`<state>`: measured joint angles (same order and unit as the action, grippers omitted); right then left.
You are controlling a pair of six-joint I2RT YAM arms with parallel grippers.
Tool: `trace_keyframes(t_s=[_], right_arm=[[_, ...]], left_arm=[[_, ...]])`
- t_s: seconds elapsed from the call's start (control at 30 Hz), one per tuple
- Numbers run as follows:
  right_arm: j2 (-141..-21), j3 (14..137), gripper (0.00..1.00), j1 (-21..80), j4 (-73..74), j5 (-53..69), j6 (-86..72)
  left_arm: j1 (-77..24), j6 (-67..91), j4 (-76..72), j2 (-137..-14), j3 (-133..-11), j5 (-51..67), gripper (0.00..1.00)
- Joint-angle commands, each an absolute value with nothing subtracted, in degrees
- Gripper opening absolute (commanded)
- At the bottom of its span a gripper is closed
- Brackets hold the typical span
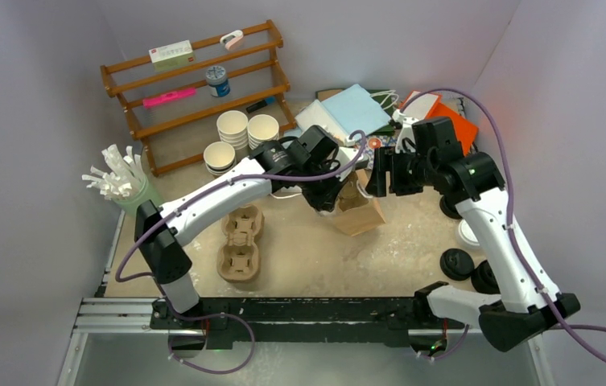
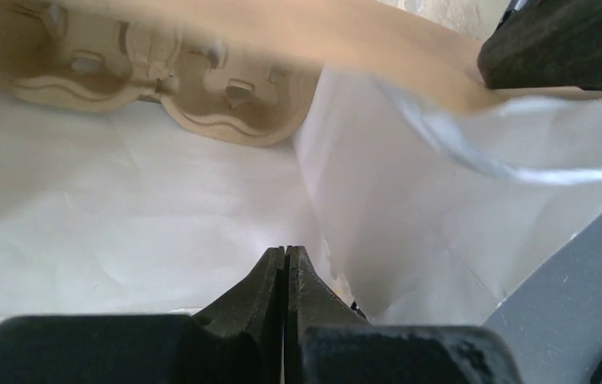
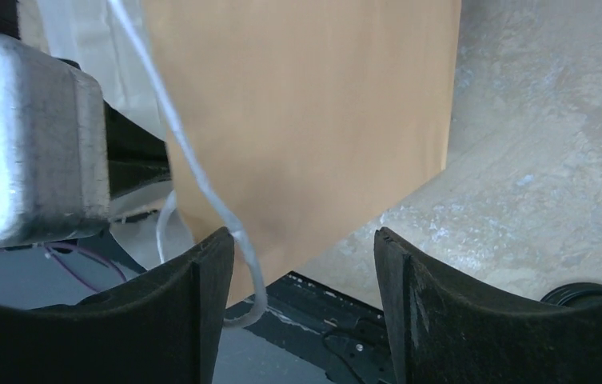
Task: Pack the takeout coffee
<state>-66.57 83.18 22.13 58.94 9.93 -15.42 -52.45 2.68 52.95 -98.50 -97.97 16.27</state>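
A brown paper bag point(image 1: 360, 213) stands tilted at mid-table, white inside point(image 2: 409, 240). My left gripper point(image 1: 327, 201) is at its mouth, fingers pressed shut point(image 2: 285, 250) against the white lining. Whether paper is pinched between them does not show. My right gripper point(image 1: 373, 173) hovers open just right of the bag point(image 3: 305, 120); the bag's white string handle point(image 3: 201, 176) hangs loose beside its left finger, midway point point(image 3: 304, 240). Takeout coffee cups point(image 1: 232, 129), white outside and inside, stand in three lidless stacks at the back.
A pulp cup tray point(image 1: 241, 241) lies left of the bag. Black lids point(image 1: 456, 264) and a white lid point(image 1: 468, 233) sit at the right edge. A wooden rack point(image 1: 195, 88), a green holder of white sticks point(image 1: 122, 181) and blue and orange items point(image 1: 356, 108) line the back.
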Motion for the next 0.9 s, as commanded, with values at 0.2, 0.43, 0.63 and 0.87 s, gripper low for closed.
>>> trace_keyframes(t_s=[0.2,0.43,0.63,0.87], right_arm=[[-67.08,93.44,0.65,22.24,60.56,7.92,-18.62],[-75.59,102.06,0.73,22.24,61.36,1.55,-14.75],[-81.82,105.11,0.75,22.24,62.68,-6.79,-17.81],[-84.63,106.74,0.71,22.24,65.76,-18.55,-20.15]], left_arm=[[-49.48,1.41,54.05,-100.25,-105.26,17.58,0.0],[-46.2,3.97,56.18,-104.18,-120.79,13.74,0.0],[-42.82,11.75,56.8,-108.41,-132.51,11.95,0.2],[-38.32,20.0,53.91,-104.85,-127.98,10.4,0.52]])
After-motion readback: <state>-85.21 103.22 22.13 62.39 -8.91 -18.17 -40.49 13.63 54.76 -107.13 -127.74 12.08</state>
